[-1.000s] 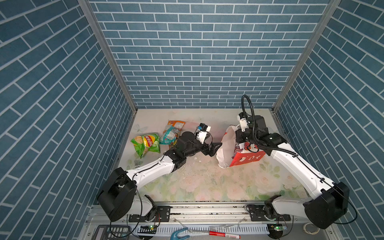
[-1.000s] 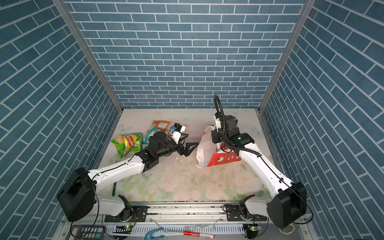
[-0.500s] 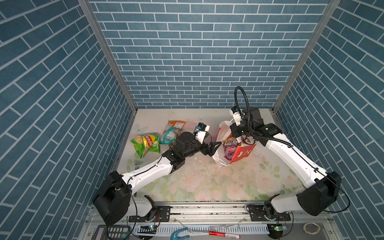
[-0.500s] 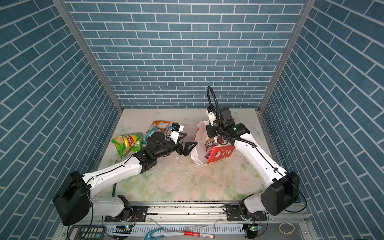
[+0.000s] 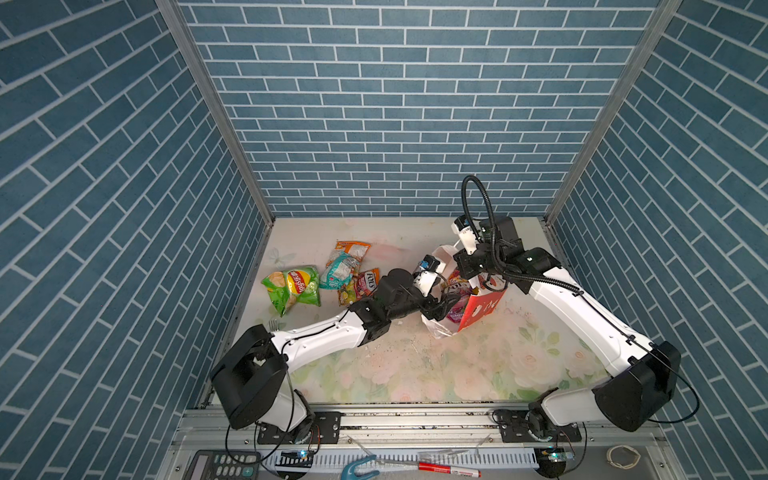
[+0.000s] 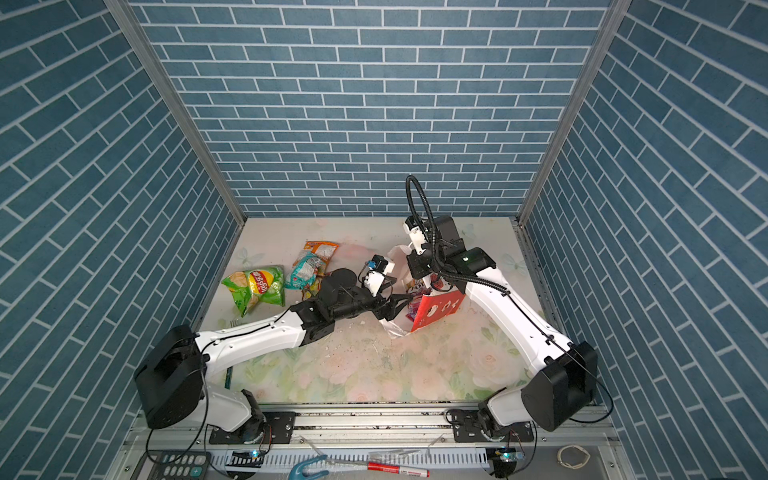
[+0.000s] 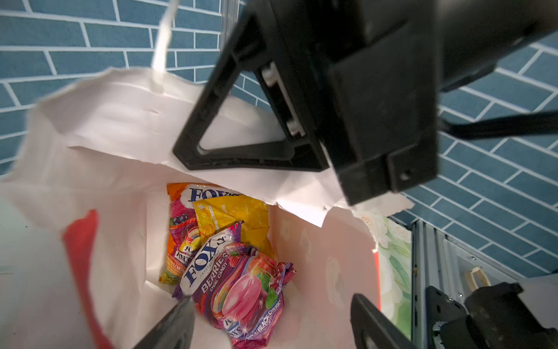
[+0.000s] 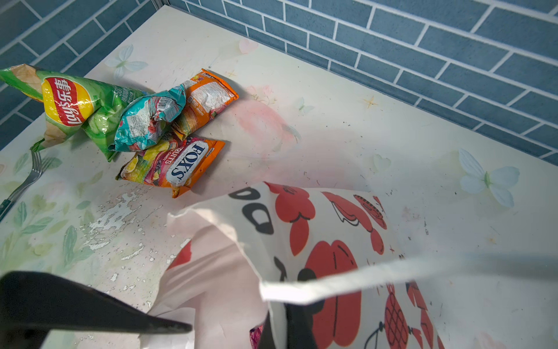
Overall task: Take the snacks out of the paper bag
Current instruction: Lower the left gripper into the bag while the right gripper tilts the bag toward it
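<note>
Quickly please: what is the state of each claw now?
Left claw: open, in the paper bag's mouth by the purple FOX'S packet, holding nothing.
Right claw: closed on the paper bag's rim.

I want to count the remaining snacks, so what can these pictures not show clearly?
Orange FOX'S candy packet: left wrist view, mostly covered by yellow foil packet and purple FOX'S berries packet.
Anything beneath them inside white-and-red paper bag: hidden by those packets.
Both top views: bag contents too small, partly behind left gripper.

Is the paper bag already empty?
No, the left wrist view shows a purple FOX'S packet, a yellow packet and an orange FOX'S packet lying inside the paper bag.
</note>
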Robot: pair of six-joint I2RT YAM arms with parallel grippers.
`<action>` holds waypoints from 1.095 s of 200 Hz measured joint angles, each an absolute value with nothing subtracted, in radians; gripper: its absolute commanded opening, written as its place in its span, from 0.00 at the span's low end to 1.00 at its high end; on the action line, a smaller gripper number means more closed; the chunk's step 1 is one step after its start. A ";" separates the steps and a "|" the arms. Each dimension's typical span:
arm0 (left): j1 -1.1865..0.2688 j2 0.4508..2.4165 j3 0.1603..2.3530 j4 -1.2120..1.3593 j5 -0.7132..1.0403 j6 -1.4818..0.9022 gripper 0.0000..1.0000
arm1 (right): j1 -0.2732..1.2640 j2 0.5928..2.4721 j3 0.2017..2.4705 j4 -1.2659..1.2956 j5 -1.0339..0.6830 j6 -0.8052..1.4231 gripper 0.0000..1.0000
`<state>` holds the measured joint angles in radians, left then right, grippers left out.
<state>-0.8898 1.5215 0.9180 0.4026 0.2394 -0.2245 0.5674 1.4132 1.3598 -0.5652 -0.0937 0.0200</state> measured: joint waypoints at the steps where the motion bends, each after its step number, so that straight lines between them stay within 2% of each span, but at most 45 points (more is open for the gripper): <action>1: -0.891 1.523 0.918 0.403 0.238 -0.224 0.78 | 0.568 1.413 1.359 -0.564 -0.094 0.020 0.00; 57: -0.910 1.655 0.961 0.422 0.161 -0.223 0.78 | 0.570 1.378 1.296 -0.527 -0.108 0.020 0.00; 113: -0.923 1.748 0.970 0.467 0.115 -0.211 0.94 | 0.571 1.376 1.284 -0.504 -0.104 0.019 0.00; 142: -0.924 1.811 0.973 0.516 0.116 -0.207 0.98 | 0.571 1.376 1.281 -0.501 -0.102 0.019 0.00; 219: -0.927 1.945 1.018 0.619 0.133 -0.224 0.99 | 0.573 1.376 1.260 -0.464 -0.107 0.020 0.00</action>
